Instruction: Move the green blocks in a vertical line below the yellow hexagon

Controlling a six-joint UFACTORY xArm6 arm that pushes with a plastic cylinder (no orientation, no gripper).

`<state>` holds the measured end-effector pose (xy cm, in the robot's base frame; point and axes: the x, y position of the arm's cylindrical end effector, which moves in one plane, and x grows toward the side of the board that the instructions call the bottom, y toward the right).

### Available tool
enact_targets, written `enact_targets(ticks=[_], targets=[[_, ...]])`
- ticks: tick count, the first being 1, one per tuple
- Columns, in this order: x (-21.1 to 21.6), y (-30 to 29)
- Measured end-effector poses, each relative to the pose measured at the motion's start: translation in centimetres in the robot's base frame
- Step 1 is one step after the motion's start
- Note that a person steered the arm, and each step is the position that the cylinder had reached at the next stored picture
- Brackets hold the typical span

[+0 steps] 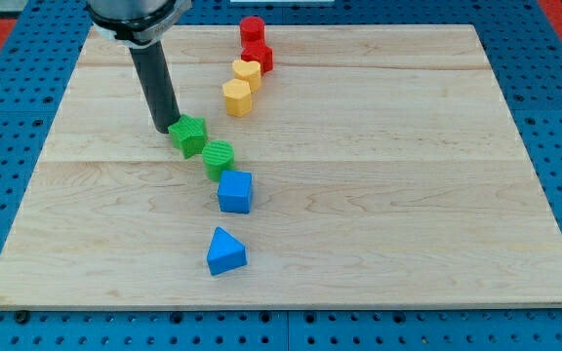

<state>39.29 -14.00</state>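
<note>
A yellow hexagon point(237, 97) lies near the board's top middle, with a yellow heart-like block point(247, 73) just above it. A green block point(189, 135), star-like in shape, lies below and to the left of the hexagon. A second, rounder green block point(219, 158) lies just below and to the right of the first, close to it. My tip point(164, 130) rests on the board right at the left side of the first green block, touching or nearly touching it.
Two red blocks point(253, 29) point(258, 55) stand at the top above the yellow ones. A blue cube point(235, 191) lies just below the green blocks and a blue triangular block point(224, 253) lower down. The wooden board point(437, 195) sits on a blue pegboard.
</note>
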Motion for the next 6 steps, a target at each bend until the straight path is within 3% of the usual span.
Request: enact_targets(ticks=[2, 3, 4, 5, 6], targets=[[1.8, -0.7], [7.0, -1.1], [6.5, -0.2], [1.9, 1.7], [0.3, 2.0]])
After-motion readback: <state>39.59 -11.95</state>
